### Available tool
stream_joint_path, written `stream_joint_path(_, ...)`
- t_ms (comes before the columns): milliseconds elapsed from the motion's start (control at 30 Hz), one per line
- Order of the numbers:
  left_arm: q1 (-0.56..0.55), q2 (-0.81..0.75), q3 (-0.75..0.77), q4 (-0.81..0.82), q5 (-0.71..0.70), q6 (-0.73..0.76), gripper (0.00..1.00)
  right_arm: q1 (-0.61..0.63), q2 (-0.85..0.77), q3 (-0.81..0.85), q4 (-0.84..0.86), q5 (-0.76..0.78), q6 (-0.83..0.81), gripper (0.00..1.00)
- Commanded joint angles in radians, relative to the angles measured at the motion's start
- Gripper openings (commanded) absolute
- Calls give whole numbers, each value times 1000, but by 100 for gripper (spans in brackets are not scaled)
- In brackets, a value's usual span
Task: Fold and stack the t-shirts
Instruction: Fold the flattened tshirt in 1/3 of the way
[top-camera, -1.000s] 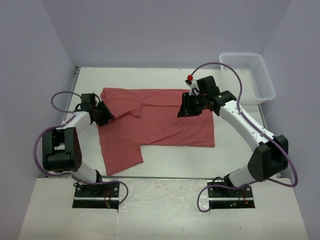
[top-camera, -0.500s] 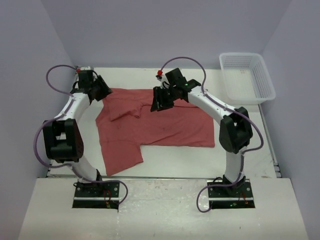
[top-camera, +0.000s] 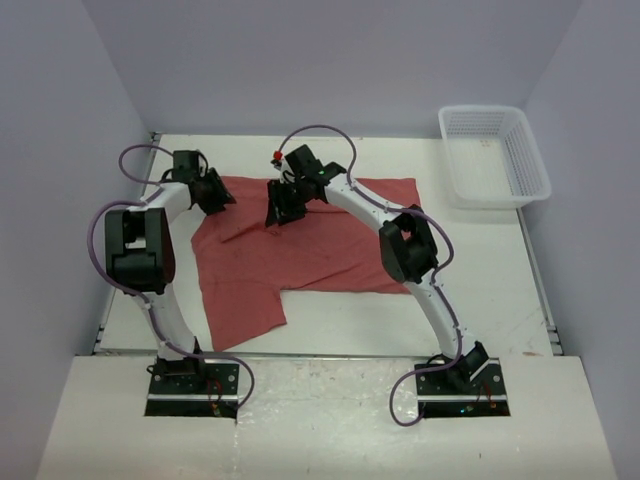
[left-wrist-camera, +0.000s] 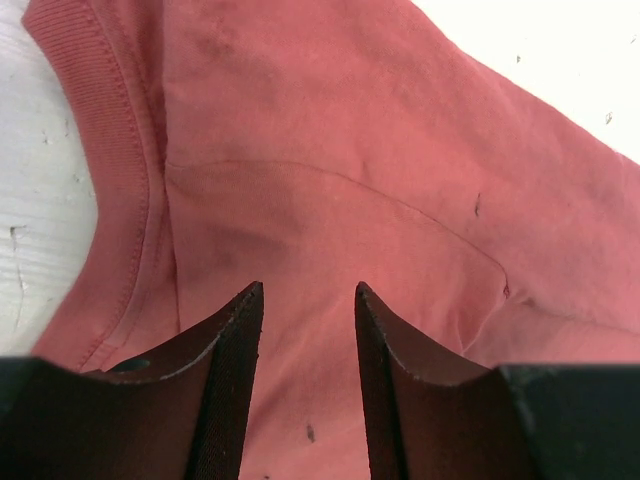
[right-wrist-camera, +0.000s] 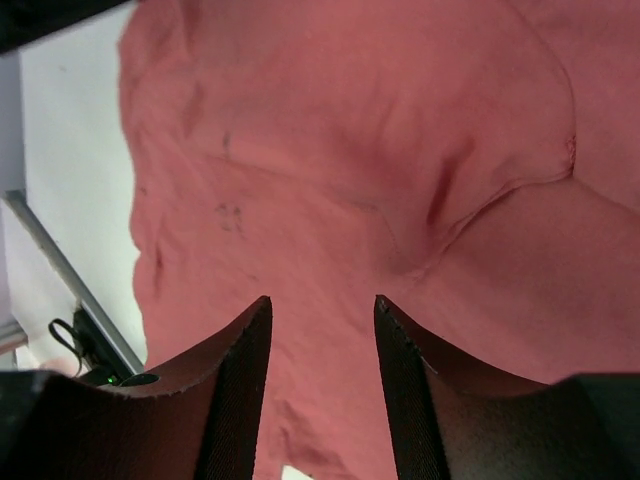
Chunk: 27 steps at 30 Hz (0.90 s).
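Brick-red cloth fills the space under both of my pincers: the t-shirt (top-camera: 330, 245) lies spread out on the white table (top-camera: 480, 300), left of the middle. One sleeve reaches toward the near edge on the left, and its far right corner lies near the back of the table. My left pincer (top-camera: 215, 190) hangs at the shirt's far left corner. Its two dark fingers (left-wrist-camera: 235, 340) are parted, with only cloth showing below the gap and nothing pinched, and the ribbed collar band (left-wrist-camera: 115, 150) curves just to one side of them. My right pincer (top-camera: 280, 208) hangs over the left middle of the shirt, near the left one but apart from it. It is likewise released, and through its gap I see a creased seam (right-wrist-camera: 470, 200) in the fabric. My right arm (top-camera: 405, 245) stretches diagonally across the shirt and hides a strip of its far middle. My left arm (top-camera: 140, 250) stands along the shirt's left border. Purple cables (top-camera: 320, 130) loop above both wrists, and a small red knob (top-camera: 275, 155) sits by the right one. A low ridge of bunched cloth (top-camera: 250, 225) runs between the two pincers. Off in the far right corner, well apart from the shirt, stands a white mesh basket (top-camera: 530, 165); all I can see inside it is its own white mesh.
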Motion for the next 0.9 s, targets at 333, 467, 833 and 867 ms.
stream_joint_path(333, -6, 27, 29, 86, 47, 23, 44, 9, 69, 94, -25, 12, 1, 46)
stream_joint_path(467, -6, 36, 29, 89, 56, 16, 44, 9, 83, 103, -25, 15, 6, 46)
stream_joint_path(833, -4, 2, 4, 103, 84, 16, 45, 5, 106, 152, -74, 82, 26, 46)
stream_joint_path(867, -4, -1, -5, 111, 93, 13, 45, 5, 112, 163, -78, 81, 30, 46)
